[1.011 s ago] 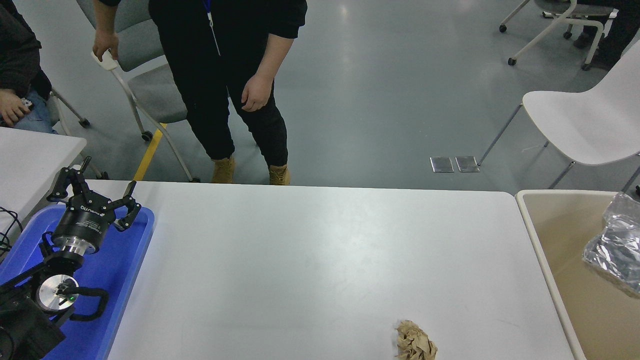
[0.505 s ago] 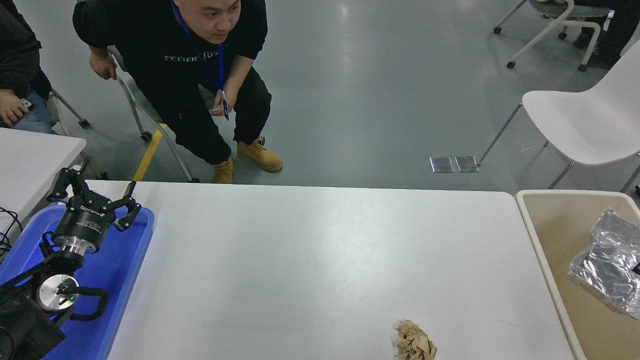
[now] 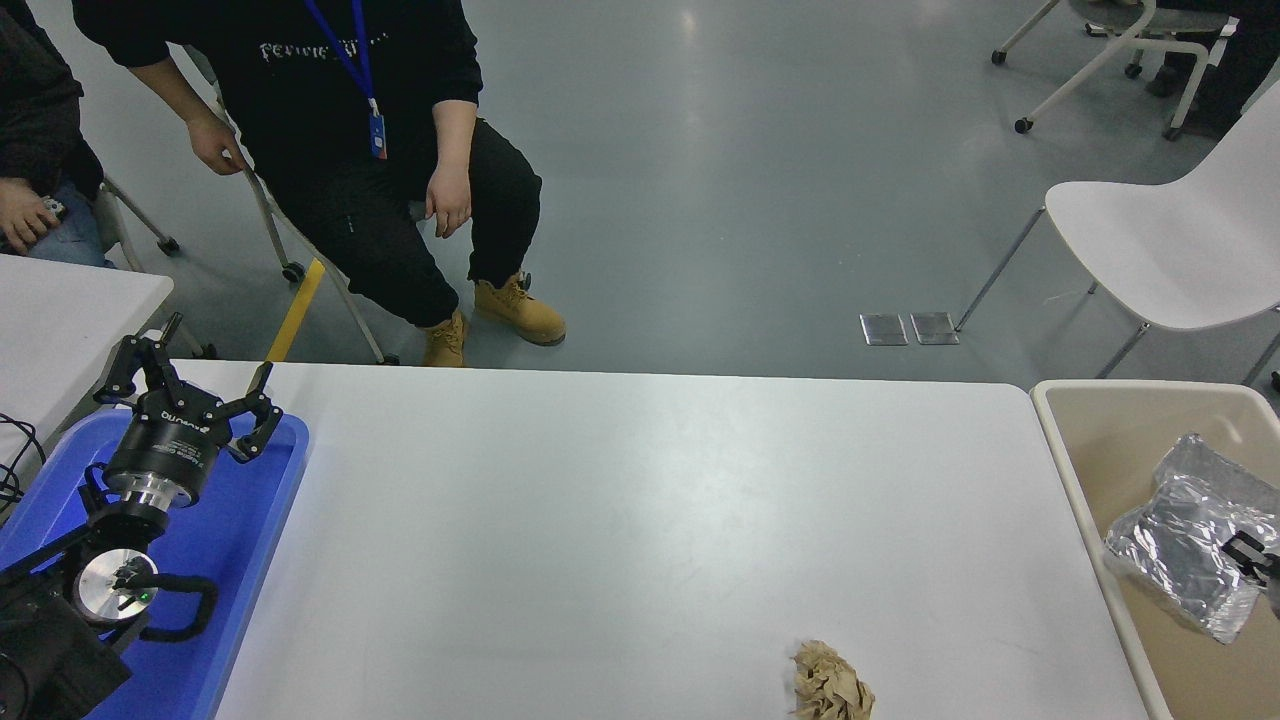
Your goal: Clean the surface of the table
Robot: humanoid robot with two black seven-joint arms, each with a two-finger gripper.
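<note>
The white table surface [image 3: 640,500] fills the middle of the head view. A crumpled ball of brown paper [image 3: 830,686] lies on it near the front edge, right of centre. At the right edge, only the tip of my right gripper [image 3: 1243,550] shows. It is shut on a crinkled silver foil bag [image 3: 1180,535] that hangs over the beige bin [image 3: 1072,470]. My left gripper [image 3: 212,365] is parked open at the lower left, over the blue tray [image 3: 255,520], with nothing between its fingers.
A person [image 3: 380,150] sits on a chair just beyond the table's far edge, boots near the table. A smaller white table [image 3: 60,310] and another person's hand are at the left. A white chair [image 3: 1170,250] stands behind the bin.
The silver bag has moved left and down over the bin, and my right gripper's tip has come into view with it. The person at the far side has gone from standing to sitting. The left arm is still.
</note>
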